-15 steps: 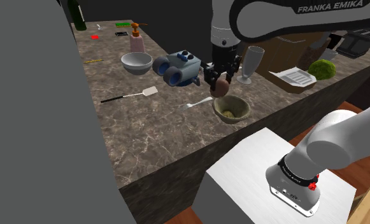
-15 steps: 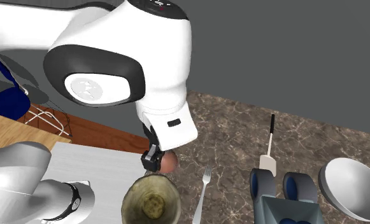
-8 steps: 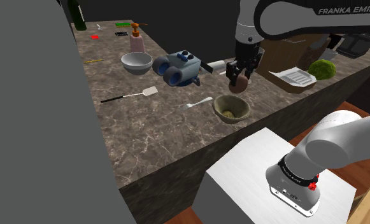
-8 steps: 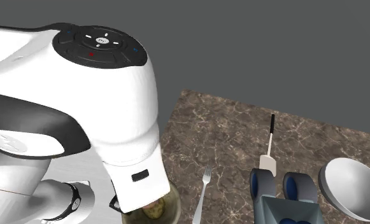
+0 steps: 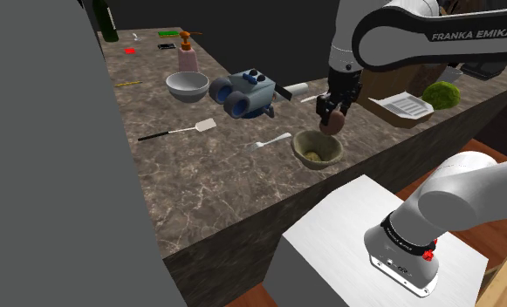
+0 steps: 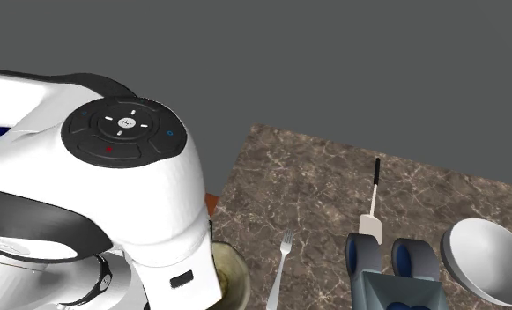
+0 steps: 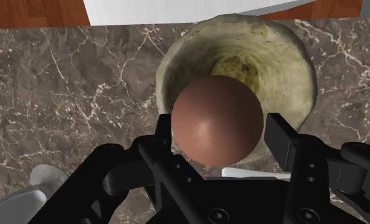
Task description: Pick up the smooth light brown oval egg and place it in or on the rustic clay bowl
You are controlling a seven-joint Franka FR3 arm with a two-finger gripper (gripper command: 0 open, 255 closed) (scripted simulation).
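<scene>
The all-black two-finger gripper (image 5: 332, 117) pinches a smooth reddish-brown egg (image 5: 333, 123), one finger pressed to each flank. The egg hangs in the air directly over a rough, olive-tan clay bowl (image 5: 318, 148) and does not touch it.

In the wrist view the egg (image 7: 216, 118) sits between the black fingers (image 7: 280, 140), and the bowl (image 7: 177, 60) opens straight beyond it along the gripper's line. The egg overlaps the side of the bowl's mouth nearest the hand rather than its middle. So the bowl lies below the hand, and I judge a short descent would reach it, perhaps with a small nudge toward the bowl's centre.

From here the egg looks almost round (its long axis probably points down along the fingers, though that is a guess). Its surface is glossy with one soft highlight.

The bowl is the opposite. It has a thick uneven rim, a pitted mottled inside and a yellowish patch at the bottom.

It stands on a brown marbled stone counter (image 5: 199, 174) with pale veins, near the counter's front edge. A slim silver fork (image 5: 271, 139) lies just beside the bowl, on the shoulder view's left.
</scene>
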